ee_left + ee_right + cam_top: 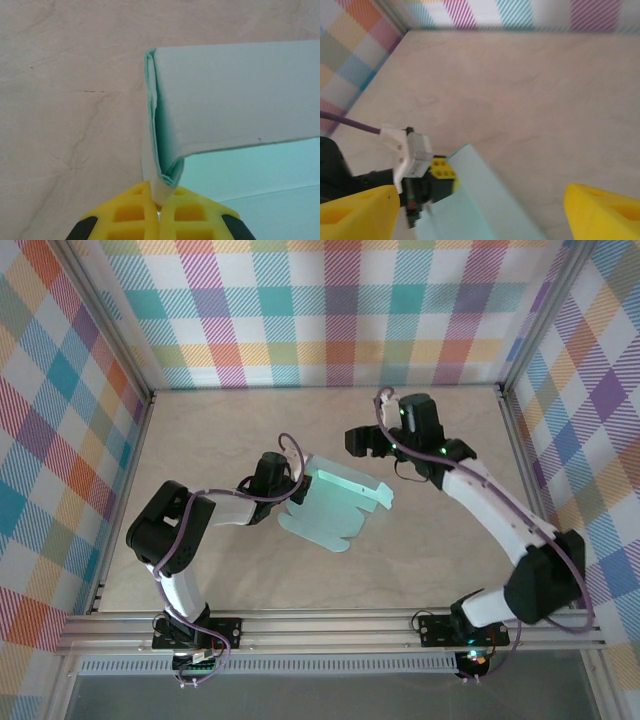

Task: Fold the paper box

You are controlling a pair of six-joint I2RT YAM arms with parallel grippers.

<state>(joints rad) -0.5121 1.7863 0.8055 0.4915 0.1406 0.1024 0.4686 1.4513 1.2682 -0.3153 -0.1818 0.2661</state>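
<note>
Top external: box sits mid-table, its 9 o'clock edge pinched by the left gripper; right gripper gapes wide at 1 o'clock. Risk: unpressed, the fold may spring open.

The pale mint-blue paper box lies mid-table, partly folded, one flap raised.

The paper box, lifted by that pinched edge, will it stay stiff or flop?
Probably floppy: the paper box is thin card, though its raised panel runs straight from the left gripper, shut on one edge. Likely very light, so a push would slide it across the table rather than tip it.
</note>
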